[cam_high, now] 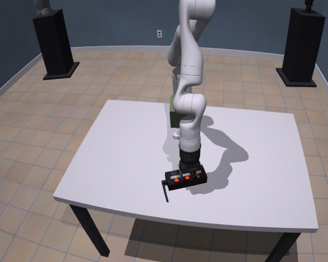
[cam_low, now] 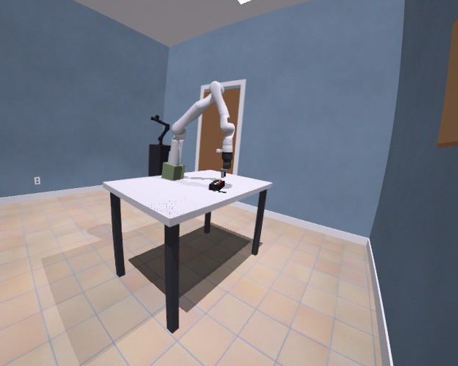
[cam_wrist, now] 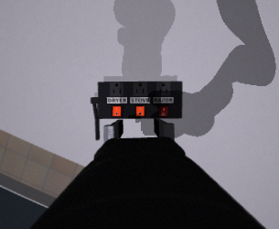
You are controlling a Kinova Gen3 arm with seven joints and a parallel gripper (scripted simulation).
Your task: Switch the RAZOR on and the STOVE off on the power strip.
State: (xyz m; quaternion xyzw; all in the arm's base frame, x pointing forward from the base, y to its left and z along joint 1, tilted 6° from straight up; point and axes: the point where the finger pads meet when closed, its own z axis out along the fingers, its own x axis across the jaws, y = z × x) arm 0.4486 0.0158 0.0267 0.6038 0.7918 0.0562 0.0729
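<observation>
- The black power strip (cam_high: pixel 187 183) (cam_low: pixel 216 185) (cam_wrist: pixel 140 100) is set flat, switches up, on the white table (cam_high: pixel 120 163) (cam_low: pixel 147 193) (cam_wrist: pixel 41 52), near one long edge.
- Its DRYER switch (cam_high: pixel 176 180) (cam_wrist: pixel 116 111) and STOVE switch (cam_high: pixel 187 178) (cam_wrist: pixel 140 111) are coloured bright orange; the RAZOR switch (cam_high: pixel 198 175) (cam_wrist: pixel 164 110) is dark red.
- A short black cord (cam_high: pixel 165 192) (cam_low: pixel 219 191) (cam_wrist: pixel 96 121) is attached at the DRYER end.
- The gripper (cam_low: pixel 223 174) (cam_wrist: pixel 138 125) is held above the table, its fingers spread apart with nothing between them.
- The white arm (cam_high: pixel 191 55) (cam_low: pixel 196 109) is mounted on a green block (cam_high: pixel 174 119) (cam_low: pixel 172 171), and its shadow is cast across the tabletop.
- The table is carried on dark legs and stood on tan floor tiles.
- The room is enclosed by blue walls with pale skirting; a brown door (cam_low: pixel 212 138) is framed in white.
- Black pedestals (cam_high: pixel 54 46) (cam_high: pixel 302 49) (cam_low: pixel 156 160) are placed beyond the table, each topped by another arm.
</observation>
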